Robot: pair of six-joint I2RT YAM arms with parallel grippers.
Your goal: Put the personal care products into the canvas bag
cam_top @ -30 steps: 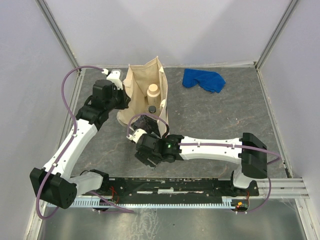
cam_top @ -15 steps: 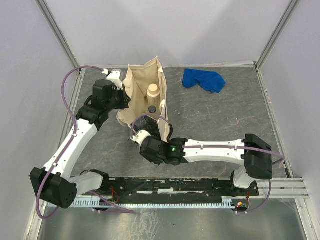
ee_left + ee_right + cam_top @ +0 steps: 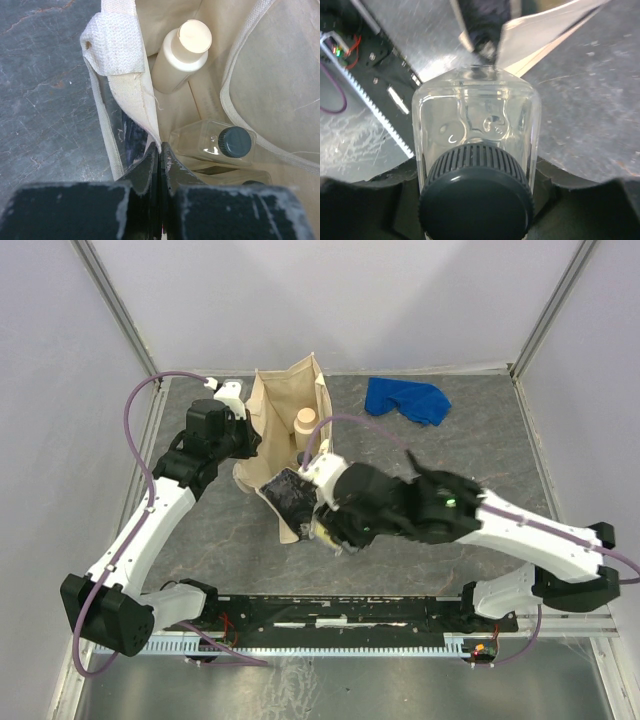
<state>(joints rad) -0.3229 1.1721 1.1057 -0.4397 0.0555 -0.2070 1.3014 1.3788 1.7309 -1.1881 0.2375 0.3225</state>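
Note:
The canvas bag stands open at the back left, its black patch on the near face. My left gripper is shut on the bag's left rim and holds the mouth open. Inside lie the cream bottle, also seen from above, and a clear bottle with a dark cap. My right gripper is shut on another clear bottle with a dark cap. It holds this bottle in the air in front of the bag's near face.
The blue cloth lies at the back right. The black rail with the arm bases runs along the near edge. Grey walls close in the table on three sides. My right arm stretches across the middle.
My right arm has risen from the table with the clear bottle and swung up toward the bag. The left arm and the bag have not moved.

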